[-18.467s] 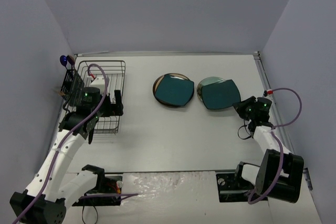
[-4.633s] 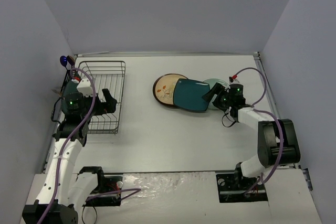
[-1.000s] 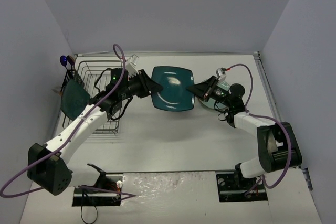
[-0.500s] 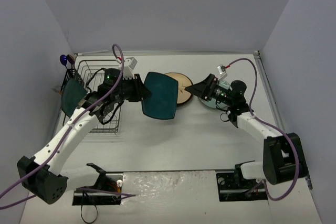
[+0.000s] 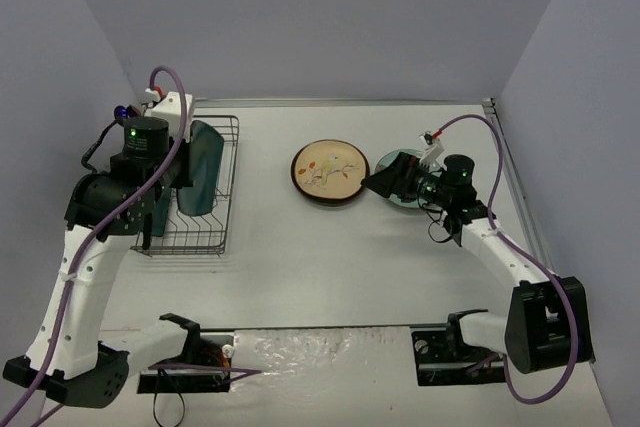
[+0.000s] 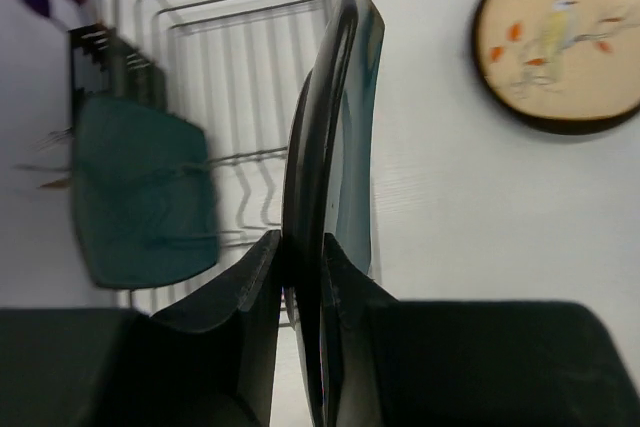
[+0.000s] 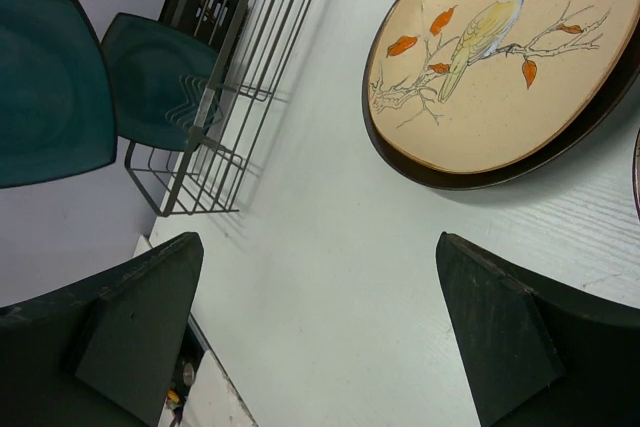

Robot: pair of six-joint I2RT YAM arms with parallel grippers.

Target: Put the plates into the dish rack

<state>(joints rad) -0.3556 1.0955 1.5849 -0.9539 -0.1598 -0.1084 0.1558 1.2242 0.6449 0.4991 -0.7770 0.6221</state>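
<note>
Where the arms' bases sit at the near edge, the white bench (image 5: 330, 267) also carries clear crinkled plastic and black trays of small things. Further in on the left, the left gripper (image 6: 300, 242) is closed tight on the rim of a dark teal plate (image 6: 342, 117), one finger on each face. The plate stands upright on edge, its free part reaching away from the fingers over the dish rack (image 5: 215, 222). Whether its lower edge touches the wires cannot be told.

The rack is grey wire and sits in the far left corner of the bench. A second teal plate (image 6: 140, 197) stands tilted on the rack's left side, next to the black caddy (image 6: 100, 59) and apart from the held plate.

On the right side, the right gripper (image 7: 318, 247) is spread wide with nothing between its fingers. It hangs well above the bench and points left toward the cream floral plate (image 7: 495, 67), near it but not touching. That plate lies flat near the middle of the far edge, and a dark brown rim shows around it. Just right of it, a pale mint plate (image 5: 393, 160) lies flat, mostly covered by the right gripper from above.

Plain lilac-grey walls (image 5: 320, 17) close off the left, far and right edges.
</note>
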